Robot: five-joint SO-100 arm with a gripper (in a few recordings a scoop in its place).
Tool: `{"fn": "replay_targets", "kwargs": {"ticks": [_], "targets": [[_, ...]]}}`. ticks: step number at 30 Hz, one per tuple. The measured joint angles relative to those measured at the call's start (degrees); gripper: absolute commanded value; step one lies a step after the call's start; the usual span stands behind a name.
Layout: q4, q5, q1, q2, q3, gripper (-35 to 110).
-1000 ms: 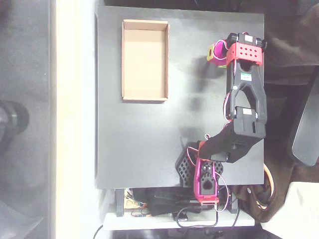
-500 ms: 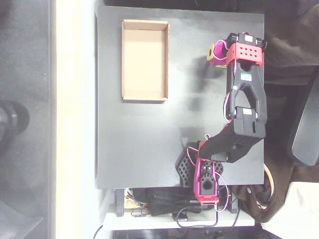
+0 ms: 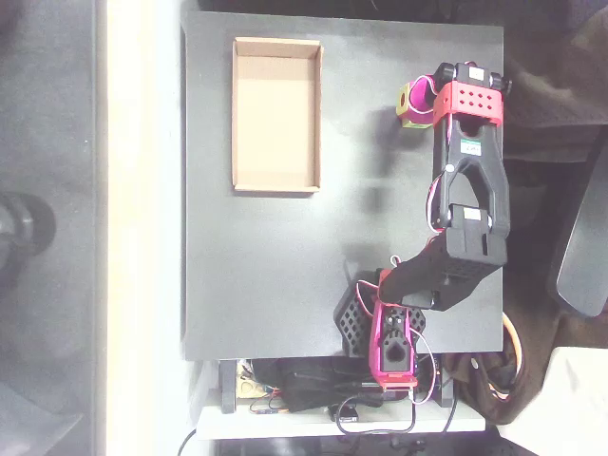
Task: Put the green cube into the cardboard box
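Almost nothing has shifted since the earlier frames: seen from overhead, the magenta gripper (image 3: 412, 103) has edged only slightly, staying low near the far right part of the black table (image 3: 285, 275). A sliver of the green cube (image 3: 402, 99) shows at the gripper's left side, touching or between the fingers, though whether they are closed on it I cannot tell from above. Well apart to the left, the cardboard box (image 3: 236, 114) lies open and bare inside near the table's upper-left corner.
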Motion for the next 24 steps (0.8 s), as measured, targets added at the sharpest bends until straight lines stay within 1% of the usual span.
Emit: {"fn": "replay_targets", "kwargs": {"ticks": [7,17,22,24], "targets": [[0.0,0.0,-0.9,8.8,0.0,8],[0.0,0.0,-0.8,30.0,0.0,8],[0.0,0.0,-0.8,37.6,0.0,8],[0.0,0.4,-2.4,40.4,0.0,8]]}}
